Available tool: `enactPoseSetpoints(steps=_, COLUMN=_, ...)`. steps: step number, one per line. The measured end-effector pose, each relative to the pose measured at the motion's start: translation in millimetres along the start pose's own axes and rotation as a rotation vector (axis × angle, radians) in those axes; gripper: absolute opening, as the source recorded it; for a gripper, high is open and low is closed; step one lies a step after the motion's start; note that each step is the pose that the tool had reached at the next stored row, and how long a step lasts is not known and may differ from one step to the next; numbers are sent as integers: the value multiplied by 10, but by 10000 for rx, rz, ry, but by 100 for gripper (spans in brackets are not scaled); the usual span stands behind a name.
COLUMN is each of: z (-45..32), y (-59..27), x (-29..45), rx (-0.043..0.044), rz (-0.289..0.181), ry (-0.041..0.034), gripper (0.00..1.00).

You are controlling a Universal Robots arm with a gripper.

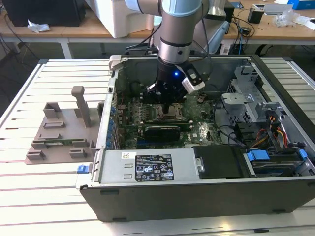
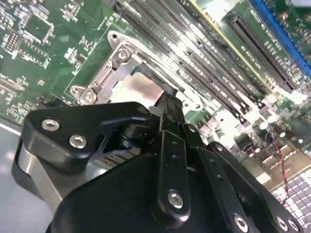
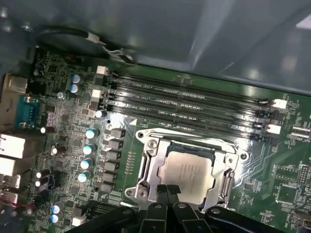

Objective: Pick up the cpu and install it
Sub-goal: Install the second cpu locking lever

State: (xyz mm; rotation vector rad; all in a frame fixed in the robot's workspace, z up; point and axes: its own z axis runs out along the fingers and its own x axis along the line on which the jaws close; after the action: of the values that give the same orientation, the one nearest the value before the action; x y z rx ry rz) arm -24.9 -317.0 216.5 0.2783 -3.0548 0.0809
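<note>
Now gripper shut atop cpu.

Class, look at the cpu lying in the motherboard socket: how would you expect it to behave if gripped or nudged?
The cpu looks flat and rigid, so probably stiff, not floppy. Its smooth metal top may be slippery. Thin and small, it likely weighs little and, hemmed by the socket frame, should slide little.

cpu partly hidden behind gripper | computer case cut by frame edge
</note>
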Motion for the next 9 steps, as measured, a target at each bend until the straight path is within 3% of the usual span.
enactPoseSetpoints(steps=2, z=-6, y=26, x=-50, rx=60, rz=3, ry=42, gripper=11)
enactPoseSetpoints(steps=9, z=-23, y=18, x=-263, rx=46, rz=-6, ry=195, gripper=11)
